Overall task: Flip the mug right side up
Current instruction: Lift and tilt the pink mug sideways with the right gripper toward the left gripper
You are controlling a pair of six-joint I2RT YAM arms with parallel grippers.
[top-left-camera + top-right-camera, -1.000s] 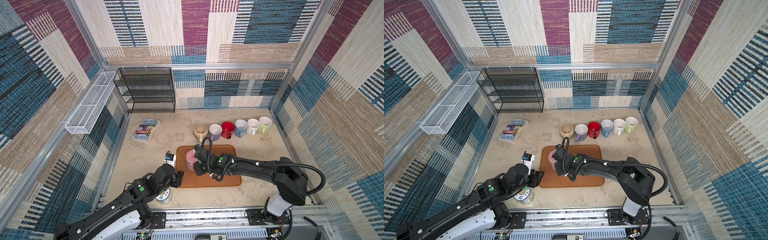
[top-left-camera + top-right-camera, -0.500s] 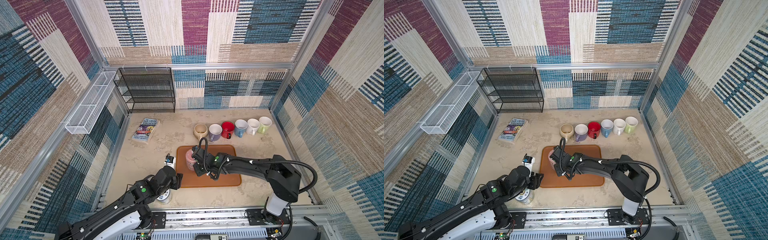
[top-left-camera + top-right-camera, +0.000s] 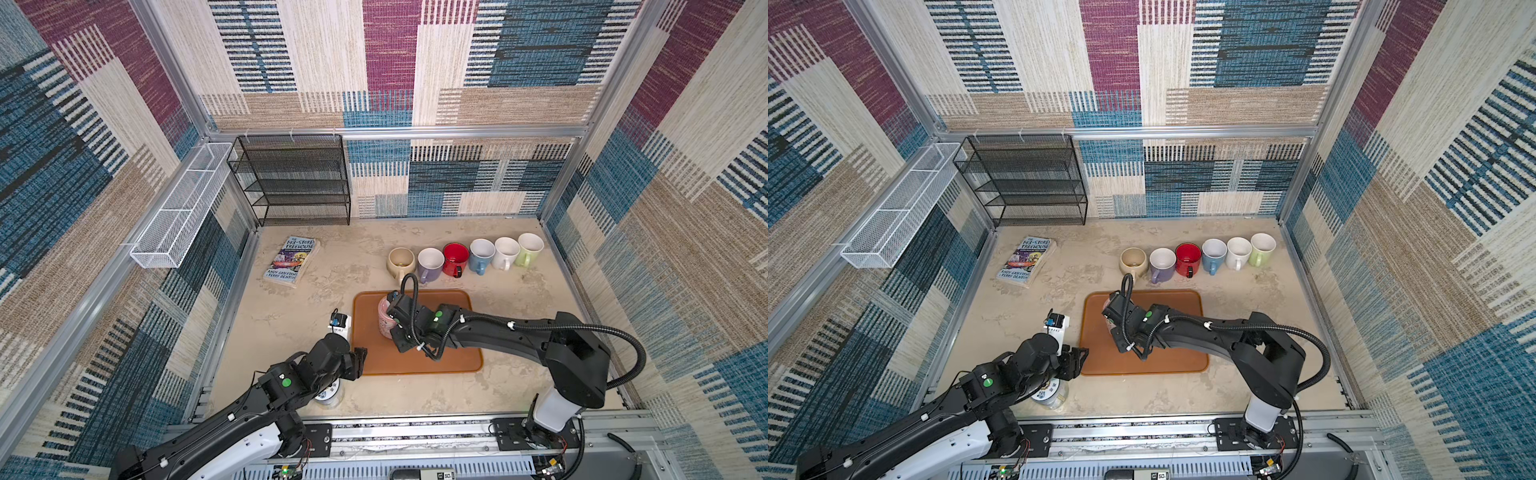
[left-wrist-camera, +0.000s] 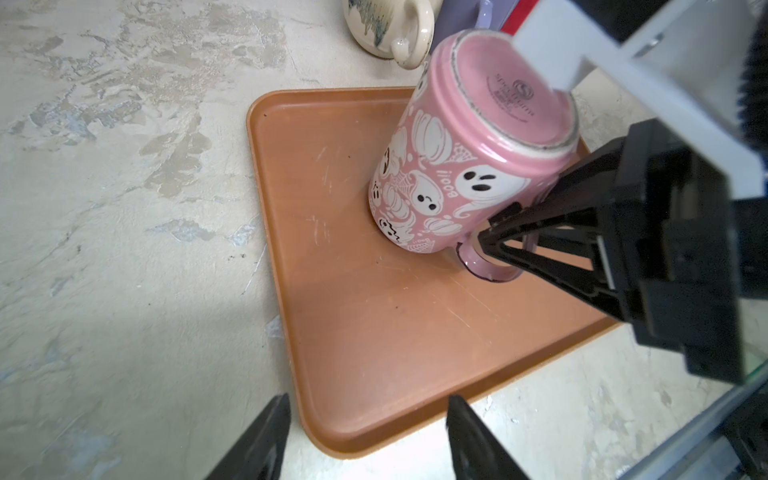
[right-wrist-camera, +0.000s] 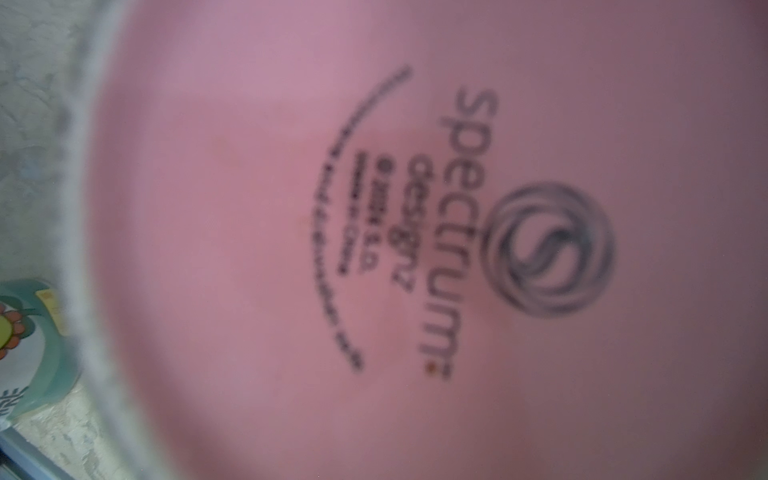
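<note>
- Right gripper (image 4: 488, 243): jaws just closed, pinching the pink ghost mug (image 4: 469, 145) by its handle.
- Pink ghost mug: base up on orange tray (image 4: 374, 332), body beside those jaws; lift-and-flip judged next.
- Left gripper (image 4: 368, 401): jaws open, empty, apart from the mug.

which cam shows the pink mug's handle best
The left wrist view: the handle of the upside-down pink mug shows clearly, the right gripper pinching it. In both top views that gripper hides it; the right wrist view shows only the mug's blurred base.
</note>
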